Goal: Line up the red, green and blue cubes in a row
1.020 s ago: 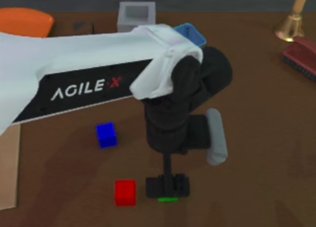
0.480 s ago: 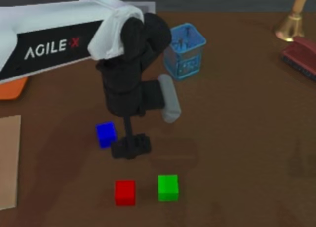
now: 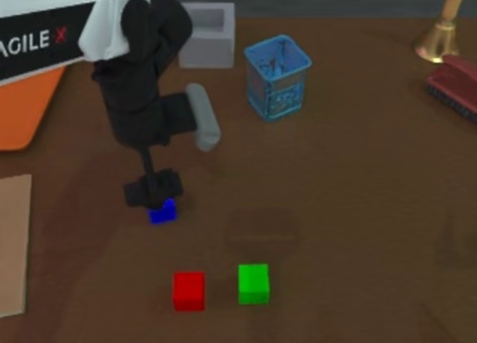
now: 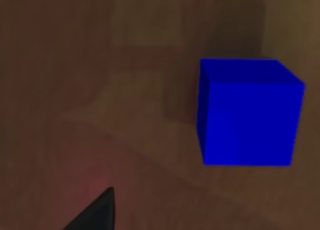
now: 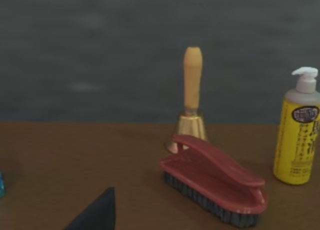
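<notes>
Red cube [image 3: 188,291] and green cube [image 3: 253,283] sit side by side near the desk's front. I hover my left gripper [image 3: 153,190] over the blue cube [image 3: 162,212], unplaced; jaw opening unclear.

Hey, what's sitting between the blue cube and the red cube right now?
Nothing. In the top view, only bare table lies between the blue cube and the red cube. The left gripper sits over the blue cube's far side.
</notes>
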Robot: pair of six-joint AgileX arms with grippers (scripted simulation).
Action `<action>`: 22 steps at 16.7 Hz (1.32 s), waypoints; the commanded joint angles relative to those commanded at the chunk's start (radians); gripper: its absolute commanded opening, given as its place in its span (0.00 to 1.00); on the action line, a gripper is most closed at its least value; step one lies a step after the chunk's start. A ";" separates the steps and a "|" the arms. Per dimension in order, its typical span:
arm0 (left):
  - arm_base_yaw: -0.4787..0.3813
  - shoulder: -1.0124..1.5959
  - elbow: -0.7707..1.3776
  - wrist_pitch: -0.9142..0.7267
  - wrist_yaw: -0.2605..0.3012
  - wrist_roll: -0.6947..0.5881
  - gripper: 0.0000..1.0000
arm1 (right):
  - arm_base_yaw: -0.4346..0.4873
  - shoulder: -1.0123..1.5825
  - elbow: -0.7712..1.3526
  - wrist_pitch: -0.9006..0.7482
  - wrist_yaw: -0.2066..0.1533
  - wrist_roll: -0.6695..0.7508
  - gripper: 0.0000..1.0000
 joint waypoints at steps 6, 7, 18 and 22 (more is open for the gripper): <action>-0.001 0.044 -0.066 0.110 0.000 -0.001 1.00 | 0.000 0.000 0.000 0.000 0.000 0.000 1.00; 0.000 0.063 -0.088 0.153 0.000 0.000 1.00 | 0.000 0.000 0.000 0.000 0.000 0.000 1.00; 0.002 0.136 -0.174 0.309 0.001 0.003 0.85 | 0.000 0.000 0.000 0.000 0.000 0.000 1.00; 0.002 0.136 -0.174 0.309 0.001 0.003 0.55 | 0.000 0.000 0.000 0.000 0.000 0.000 1.00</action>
